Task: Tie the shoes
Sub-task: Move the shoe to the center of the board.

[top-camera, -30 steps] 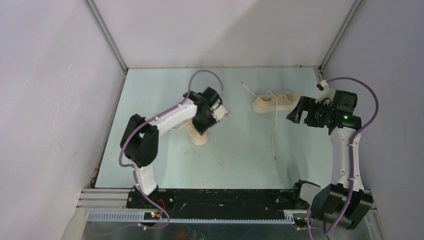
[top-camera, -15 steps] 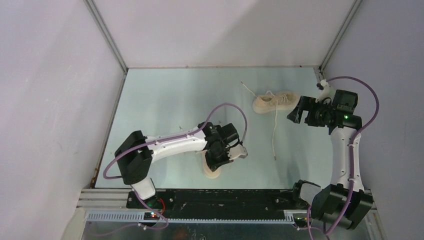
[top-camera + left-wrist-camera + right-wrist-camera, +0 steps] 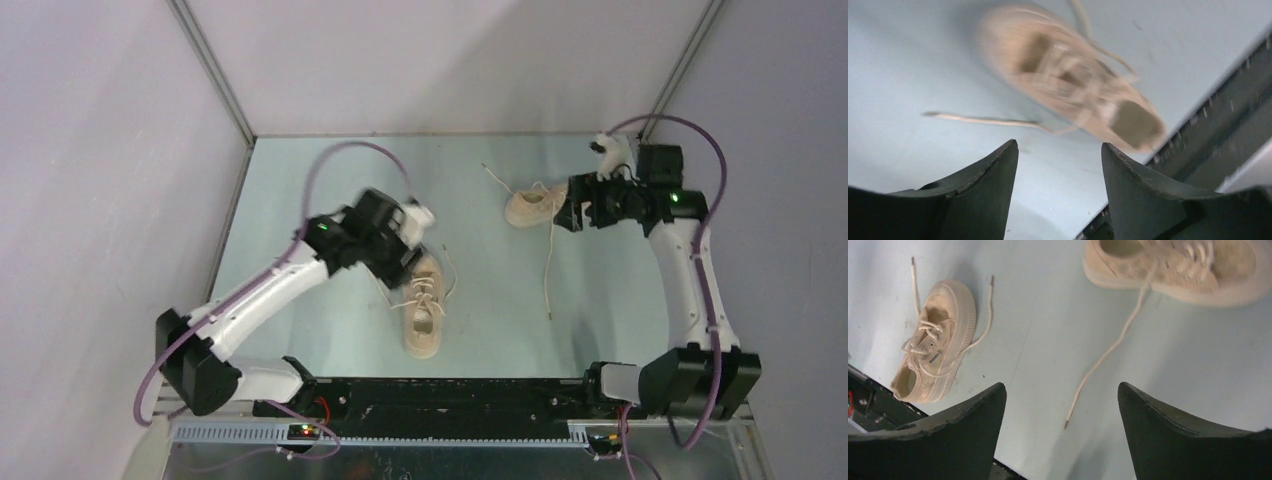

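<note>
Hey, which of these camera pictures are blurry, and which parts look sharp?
Left wrist view: the near shoe is badly smeared, the fingers crisp. Right wrist view: that shoe is sharp, the far shoe slightly soft. Top view: the left hand is blurred, all else clear.

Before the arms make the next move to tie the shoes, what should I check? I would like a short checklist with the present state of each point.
1. The left gripper is open and empty: ok.
2. The right gripper is open and empty: ok.
3. The near shoe stands upright on the table, laces on top: ok.
4. Its lace ends lie free, not under the sole: ok.
5. The long lace of the far shoe lies free on the table: ok.
6. The far shoe stands upright: cannot tell, small from above and cut off in the right wrist view.
</note>
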{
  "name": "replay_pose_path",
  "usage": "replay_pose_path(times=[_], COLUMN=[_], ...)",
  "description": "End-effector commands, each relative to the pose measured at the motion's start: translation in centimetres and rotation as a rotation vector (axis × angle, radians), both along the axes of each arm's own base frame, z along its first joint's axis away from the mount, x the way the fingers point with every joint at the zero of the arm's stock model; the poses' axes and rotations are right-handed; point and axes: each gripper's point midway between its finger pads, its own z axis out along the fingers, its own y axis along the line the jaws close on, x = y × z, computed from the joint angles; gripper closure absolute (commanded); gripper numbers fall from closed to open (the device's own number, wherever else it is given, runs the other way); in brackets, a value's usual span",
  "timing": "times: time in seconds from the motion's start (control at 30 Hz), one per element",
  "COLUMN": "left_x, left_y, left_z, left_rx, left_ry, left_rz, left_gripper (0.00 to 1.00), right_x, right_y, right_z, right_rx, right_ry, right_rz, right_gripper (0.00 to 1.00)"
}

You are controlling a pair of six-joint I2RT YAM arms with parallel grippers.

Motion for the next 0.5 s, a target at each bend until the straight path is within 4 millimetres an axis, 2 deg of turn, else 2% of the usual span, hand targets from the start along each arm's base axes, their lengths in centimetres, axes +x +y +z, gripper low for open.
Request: replay_pose_path(times=[0.0,0.03,0.07,0.1,0.13,0.17,0.2,0.23,0.27,0.3,0.33,0.37,0.4,0.43,0.47], left_x=[8.1,8.8,10.2,10.7,11.3,11.5,11.9,11.7,11.9,11.6,11.5,11.3,11.1,10.7,10.5], left_y=[5.5,6.7,9.0,10.1,11.8,12.7,14.0,15.1,16.2,16.9,18.2,19.6,20.2,21.4,21.0], left_z=[5.1,5.3,5.4,5.7,5.6,6.0,5.5,5.5,5.7,5.9,6.0,6.4,6.4,6.7,6.8], left_rx=[-0.188,-0.210,-0.208,-0.222,-0.226,-0.249,-0.254,-0.251,-0.249,-0.250,-0.243,-0.250,-0.256,-0.271,-0.304], left_ry=[-0.116,-0.111,-0.131,-0.140,-0.150,-0.168,-0.184,-0.210,-0.240,-0.259,-0.269,-0.286,-0.284,-0.293,-0.274], left_rz=[0.499,0.601,0.709,0.802,0.883,0.946,1.002,1.050,1.087,1.106,1.145,1.196,1.217,1.251,1.225], left_gripper=[0.31,0.31,0.31,0.31,0.31,0.32,0.32,0.33,0.33,0.33,0.33,0.35,0.38,0.40,0.46], right_x=[2.8,3.2,3.9,4.5,4.9,5.6,5.6,5.2,5.3,4.5,4.3,3.0,2.7,1.4,0.8], right_y=[3.4,4.4,6.6,8.0,10.6,12.2,15.3,18.5,20.4,23.9,25.7,28.9,30.6,33.3,34.8], right_z=[3.1,3.6,4.8,4.8,6.3,5.9,7.0,6.0,7.0,5.5,6.1,4.1,4.2,1.8,1.8], right_rx=[-0.185,-0.207,-0.239,-0.253,-0.282,-0.297,-0.306,-0.313,-0.296,-0.291,-0.275,-0.279,-0.267,-0.270,-0.252], right_ry=[-0.098,-0.115,-0.155,-0.163,-0.222,-0.226,-0.281,-0.270,-0.306,-0.280,-0.296,-0.261,-0.268,-0.222,-0.214], right_rz=[0.220,0.250,0.301,0.328,0.346,0.356,0.369,0.403,0.409,0.452,0.469,0.534,0.559,0.620,0.643], right_gripper=[0.17,0.17,0.18,0.19,0.20,0.22,0.26,0.29,0.34,0.35,0.36,0.37,0.37,0.37,0.37])
